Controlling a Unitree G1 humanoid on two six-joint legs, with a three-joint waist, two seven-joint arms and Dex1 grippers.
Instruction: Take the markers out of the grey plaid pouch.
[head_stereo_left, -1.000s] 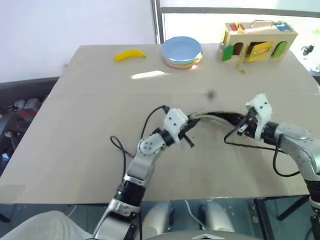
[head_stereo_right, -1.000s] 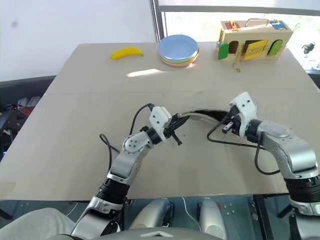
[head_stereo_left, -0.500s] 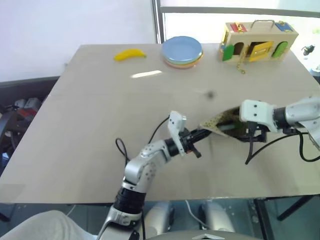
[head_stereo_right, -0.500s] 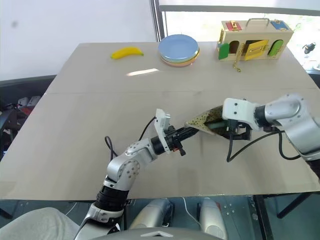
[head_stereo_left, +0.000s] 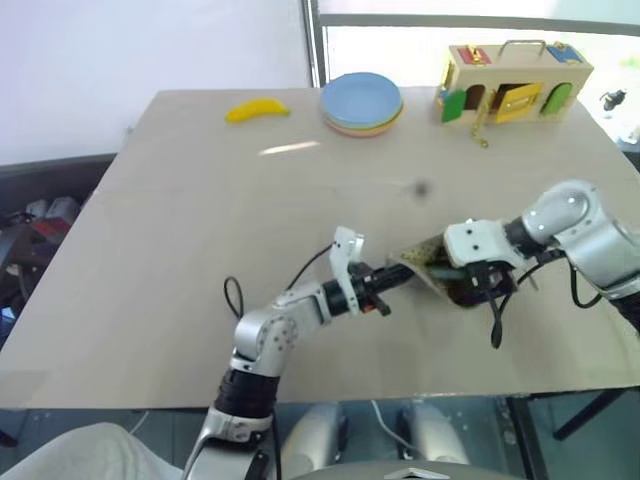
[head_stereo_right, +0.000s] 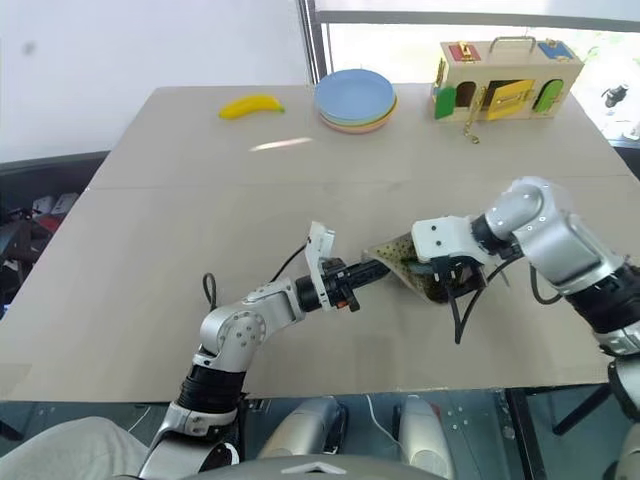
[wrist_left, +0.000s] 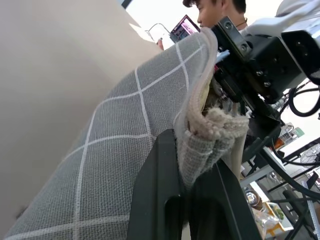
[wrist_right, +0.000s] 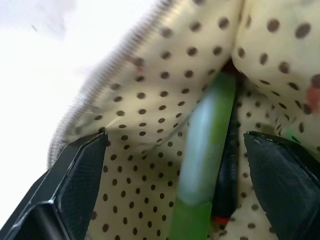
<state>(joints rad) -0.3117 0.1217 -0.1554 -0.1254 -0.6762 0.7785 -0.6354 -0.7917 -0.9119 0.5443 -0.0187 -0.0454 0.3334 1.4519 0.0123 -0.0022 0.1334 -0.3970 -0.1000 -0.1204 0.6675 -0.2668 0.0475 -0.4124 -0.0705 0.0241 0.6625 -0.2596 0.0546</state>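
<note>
right fingers (wrist_right: 175, 165) spread inside pouch (wrist_left: 125, 145) around green marker (wrist_right: 202, 150).

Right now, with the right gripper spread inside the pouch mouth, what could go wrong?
The left gripper pinches only a bunched edge of the grey plaid pouch; the fabric might slip free under a pull. The right gripper straddles the green marker amid dotted lining; closing could catch lining too. A dark marker lies alongside and may get dragged out.

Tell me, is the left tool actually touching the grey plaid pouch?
Touching. In the left wrist view the left tool is shut on a bunched fold of the grey plaid pouch.
</note>
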